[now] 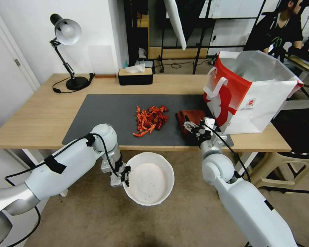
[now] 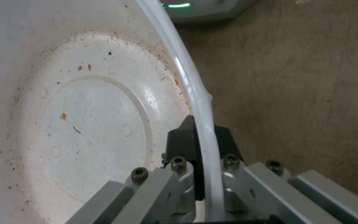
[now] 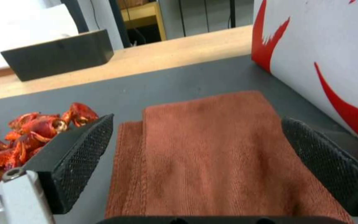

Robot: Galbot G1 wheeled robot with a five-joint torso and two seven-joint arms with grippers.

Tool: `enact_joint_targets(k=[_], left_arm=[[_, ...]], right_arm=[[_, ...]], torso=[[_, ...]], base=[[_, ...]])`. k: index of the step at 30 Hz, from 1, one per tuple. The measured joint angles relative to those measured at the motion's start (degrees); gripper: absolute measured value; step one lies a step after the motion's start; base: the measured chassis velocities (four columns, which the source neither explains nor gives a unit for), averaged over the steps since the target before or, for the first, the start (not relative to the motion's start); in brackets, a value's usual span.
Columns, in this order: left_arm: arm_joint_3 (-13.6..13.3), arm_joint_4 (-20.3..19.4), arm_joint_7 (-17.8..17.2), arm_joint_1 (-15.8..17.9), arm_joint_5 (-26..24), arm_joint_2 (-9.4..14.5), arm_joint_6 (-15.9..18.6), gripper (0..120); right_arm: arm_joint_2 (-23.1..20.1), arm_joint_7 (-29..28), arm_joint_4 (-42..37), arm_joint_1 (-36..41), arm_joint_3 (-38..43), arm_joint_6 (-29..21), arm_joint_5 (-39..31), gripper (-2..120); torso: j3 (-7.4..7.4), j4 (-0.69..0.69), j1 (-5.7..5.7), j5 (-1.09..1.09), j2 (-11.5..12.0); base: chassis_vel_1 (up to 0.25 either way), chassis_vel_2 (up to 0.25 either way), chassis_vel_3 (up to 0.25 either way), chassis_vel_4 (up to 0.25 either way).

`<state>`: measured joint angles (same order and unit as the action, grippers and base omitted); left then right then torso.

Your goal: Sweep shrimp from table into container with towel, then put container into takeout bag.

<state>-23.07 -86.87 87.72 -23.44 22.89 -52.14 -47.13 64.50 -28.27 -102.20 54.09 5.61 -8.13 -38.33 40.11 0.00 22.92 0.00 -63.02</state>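
The shrimp (image 1: 150, 120) lie heaped on the table's (image 1: 41, 116) dark mat, the towel (image 1: 190, 118) just beside them by the takeout bag (image 1: 250, 92); the right gripper (image 3: 195, 155) straddles the towel, jaws wide; the left gripper (image 2: 199, 140) pinches the container's (image 1: 149, 178) rim below the table edge.

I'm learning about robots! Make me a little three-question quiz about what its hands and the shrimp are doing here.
1. True or false: the left hand is shut on the rim of the white bowl, held below the table edge.
2. The open right hand has its pads either side of what? A) rust-brown towel B) black tissue box C) takeout bag
3. Fill in: the shrimp lie in a heap on the dark grey ____.

Key: 1 true; 2 A; 3 mat.
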Motion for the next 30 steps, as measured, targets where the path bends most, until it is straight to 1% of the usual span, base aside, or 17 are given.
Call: enact_joint_targets(k=[11, 22, 30], left_arm=[[0.7, 0.2, 0.0, -0.3, 0.0, 0.1, 0.0, 0], [1.3, 0.6, 0.0, -0.8, -0.1, 0.5, 0.0, 0], [1.3, 0.6, 0.0, -0.9, -0.1, 0.1, 0.0, 0]], right_arm=[[0.1, -1.0, -0.1, -0.7, -0.9, -3.3, -1.0, 100], [0.0, -1.3, 0.3, 0.7, -1.0, -4.4, 0.5, 100], [-0.4, -1.9, 0.6, 0.8, -1.3, -5.3, 1.1, 100]], torso=[[0.00, 0.00, 0.00, 0.00, 0.0], [0.00, 0.00, 0.00, 0.00, 0.0], [0.00, 0.00, 0.00, 0.00, 0.0]], base=[[0.000, 0.000, 0.000, 0.000], [0.000, 0.000, 0.000, 0.000], [0.000, 0.000, 0.000, 0.000]])
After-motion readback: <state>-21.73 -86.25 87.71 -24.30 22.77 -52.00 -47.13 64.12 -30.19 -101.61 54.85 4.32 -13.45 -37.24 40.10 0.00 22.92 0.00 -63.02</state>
